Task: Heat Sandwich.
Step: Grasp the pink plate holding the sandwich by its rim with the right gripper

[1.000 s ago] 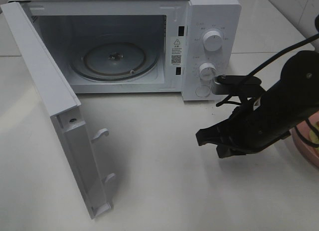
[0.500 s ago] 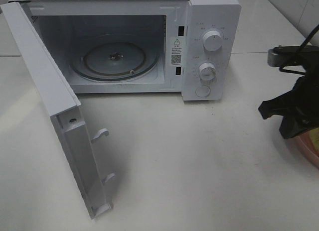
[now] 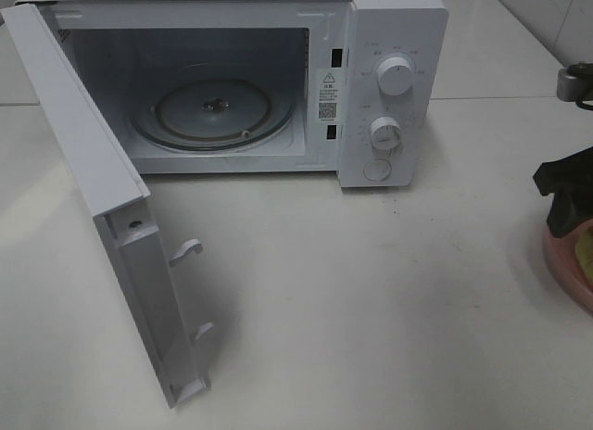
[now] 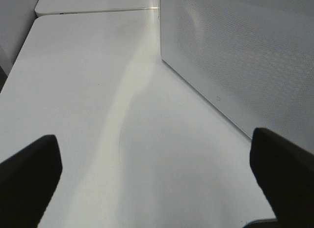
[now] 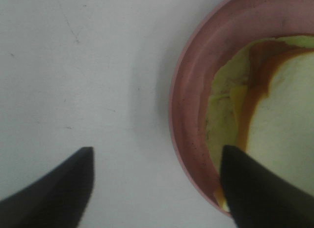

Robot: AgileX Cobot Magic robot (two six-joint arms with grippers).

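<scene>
White worktop (image 3: 371,291): right gripper (image 5: 157,156), open wide, empty, straddles plate (image 5: 189,90) rim; sandwich (image 5: 279,120) beneath one finger, barely visible from overhead.

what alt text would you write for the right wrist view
An open end effector hovers over the rim of a pink plate holding a sandwich of pale bread and yellow-green filling. Its dark fingers are spread, one over the white table, the other over the plate, gripping nothing.

Bright diffuse light, soft shadow by microwave door (image 3: 139,272), pale sheen on table (image 4: 98,90) — wrist views soft.
</scene>
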